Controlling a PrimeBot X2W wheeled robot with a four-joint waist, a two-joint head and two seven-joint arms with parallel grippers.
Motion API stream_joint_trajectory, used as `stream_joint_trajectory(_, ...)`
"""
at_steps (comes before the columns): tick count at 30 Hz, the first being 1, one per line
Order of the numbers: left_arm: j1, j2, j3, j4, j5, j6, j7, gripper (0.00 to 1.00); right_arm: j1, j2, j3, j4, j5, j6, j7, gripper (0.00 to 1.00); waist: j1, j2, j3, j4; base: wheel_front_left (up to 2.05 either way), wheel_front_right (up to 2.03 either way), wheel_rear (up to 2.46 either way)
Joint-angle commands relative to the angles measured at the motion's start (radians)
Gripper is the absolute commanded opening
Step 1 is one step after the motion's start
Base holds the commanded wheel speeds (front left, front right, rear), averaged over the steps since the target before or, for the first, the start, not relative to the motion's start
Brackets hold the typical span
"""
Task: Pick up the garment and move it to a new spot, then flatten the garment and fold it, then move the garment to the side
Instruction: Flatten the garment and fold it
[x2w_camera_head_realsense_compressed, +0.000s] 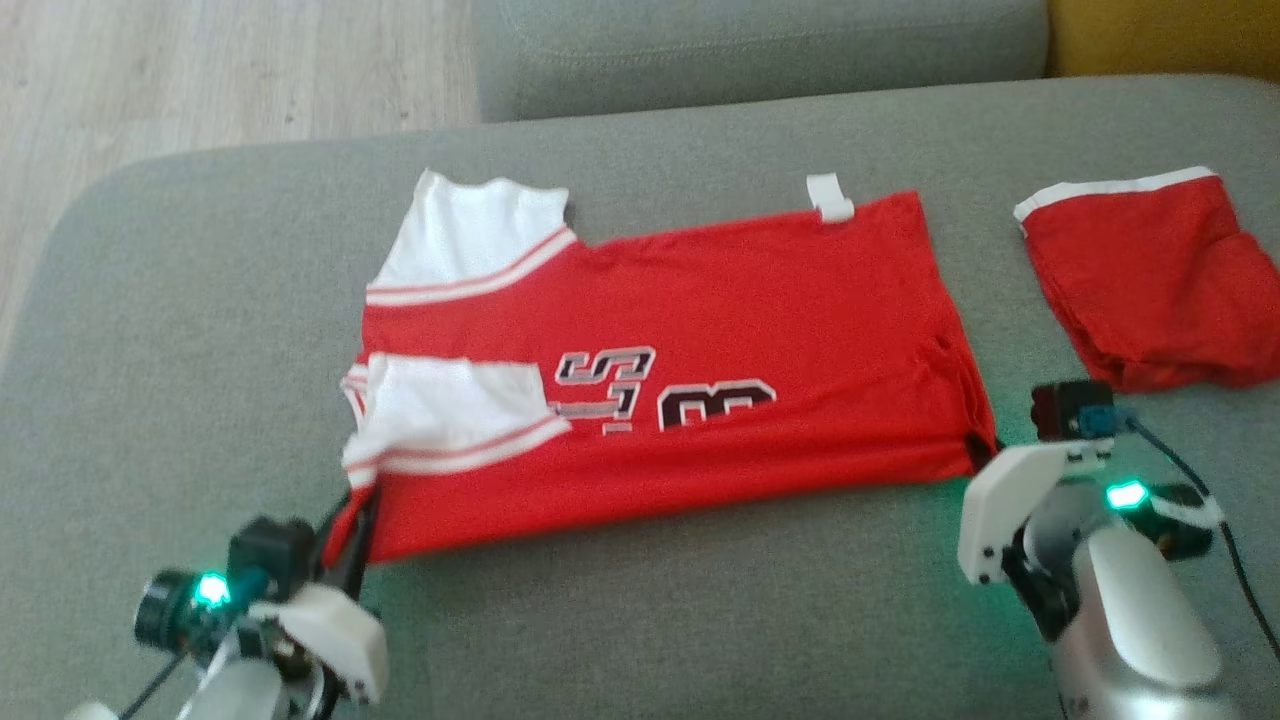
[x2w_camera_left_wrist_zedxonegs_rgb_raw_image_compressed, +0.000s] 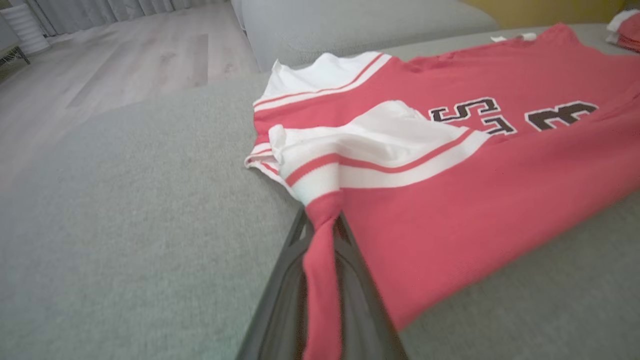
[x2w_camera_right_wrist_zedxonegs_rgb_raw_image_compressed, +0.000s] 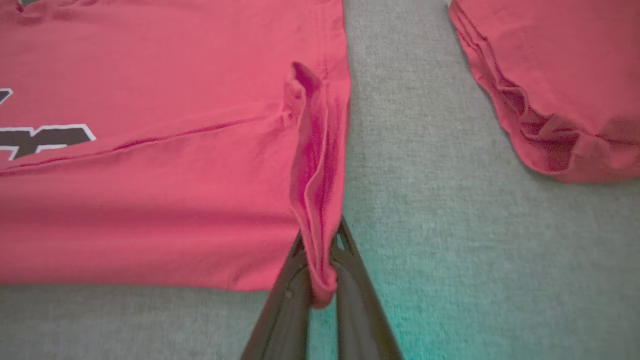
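- left gripper (x2w_camera_head_realsense_compressed: 358, 520), at lower left, fingers pressed together on the near sleeve-side corner of the red jersey (x2w_camera_head_realsense_compressed: 700, 330)
- right gripper (x2w_camera_head_realsense_compressed: 985, 448), at lower right, pinches the jersey's near hem corner; cloth bunched between its fingers
- jersey lies spread on the grey sofa cushion (x2w_camera_head_realsense_compressed: 180, 350), lettering up
- folded red garment (x2w_camera_head_realsense_compressed: 1150, 290) lies to the right, apart from it

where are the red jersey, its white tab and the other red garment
red jersey (x2w_camera_head_realsense_compressed: 780, 300): head view, plain red body above the number
white tab (x2w_camera_head_realsense_compressed: 830, 197): head view, its middle
other red garment (x2w_camera_head_realsense_compressed: 1150, 290): head view, red middle
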Motion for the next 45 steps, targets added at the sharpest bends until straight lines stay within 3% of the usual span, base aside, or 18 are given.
stream_joint_trajectory(1,-0.013,0.049,0.031,-0.035,-0.006,0.0,0.005,0.0,-0.005,-0.004,0.024,-0.056,0.008,-0.002,0.01,0.0,0.0002,0.0,-0.012,-0.005,0.0,0.0,0.0)
stream_joint_trajectory(11,0.078,0.064,0.018,-0.17,-0.036,0.013,0.097,0.0,0.181,-0.004,0.011,-0.344,0.088,-0.002,0.097,0.0,0.0002,0.0,-0.004,-0.001,0.0,0.0,0.0)
stream_joint_trajectory(12,0.079,0.061,0.015,-0.175,-0.037,0.014,0.101,0.0,0.188,-0.004,0.006,-0.36,0.093,-0.002,0.089,0.64,0.0002,0.0,-0.002,-0.001,0.0,0.0,0.0)
stream_joint_trajectory(13,0.078,0.058,0.012,-0.179,-0.038,0.014,0.104,0.0,0.193,-0.004,0.002,-0.372,0.102,-0.002,0.081,1.0,0.0002,0.0,0.0,-0.001,0.0,0.0,0.0)
stream_joint_trajectory(15,0.076,0.055,0.008,-0.186,-0.038,0.018,0.108,0.0,0.198,-0.004,-0.006,-0.39,0.114,-0.002,0.058,1.0,0.0002,0.0,0.003,-0.003,0.0,0.0,0.0)
stream_joint_trajectory(17,0.077,0.055,0.006,-0.193,-0.04,0.024,0.112,0.72,0.195,-0.004,-0.01,-0.409,0.127,-0.002,0.007,1.0,0.0002,0.0,0.004,-0.008,0.0,0.0,0.0)
stream_joint_trajectory(18,0.078,0.056,0.006,-0.194,-0.039,0.029,0.118,1.0,0.192,-0.004,-0.006,-0.413,0.129,-0.002,-0.012,1.0,0.0002,0.0,0.005,-0.01,0.0,0.0,0.0)
stream_joint_trajectory(21,0.067,0.055,0.024,-0.223,-0.039,0.061,0.093,1.0,0.179,-0.004,0.013,-0.432,0.172,-0.002,-0.105,1.0,0.0002,0.0,0.009,-0.013,0.0,0.0,0.0)
stream_joint_trajectory(25,0.05,0.033,0.07,-0.283,-0.051,0.112,-0.019,1.0,0.173,-0.004,0.056,-0.449,0.209,-0.002,-0.249,1.0,0.0002,0.0,0.012,-0.013,0.0,0.0,0.0)
stream_joint_trajectory(29,0.038,-0.009,0.113,-0.347,-0.089,0.119,-0.107,1.0,0.172,-0.004,0.082,-0.443,0.22,-0.002,-0.362,1.0,0.0002,0.0,0.015,-0.017,0.0,0.0,0.0)
stream_joint_trajectory(37,0.002,-0.028,0.125,-0.425,-0.066,0.086,-0.128,1.0,0.145,-0.004,0.126,-0.417,0.26,-0.002,-0.446,1.0,0.0002,0.0,0.047,-0.032,0.0,0.0,0.0)
stream_joint_trajectory(41,-0.076,0.007,0.115,-0.412,-0.043,0.051,-0.124,1.0,0.123,-0.004,0.149,-0.422,0.274,-0.002,-0.464,1.0,0.0002,0.0,0.088,-0.051,0.0,0.0,0.0)
stream_joint_trajectory(45,-0.201,0.069,0.082,-0.349,-0.039,0.005,-0.031,1.0,0.105,-0.004,0.159,-0.438,0.291,-0.002,-0.48,1.0,0.0002,0.0,0.147,-0.069,0.0,0.0,0.0)
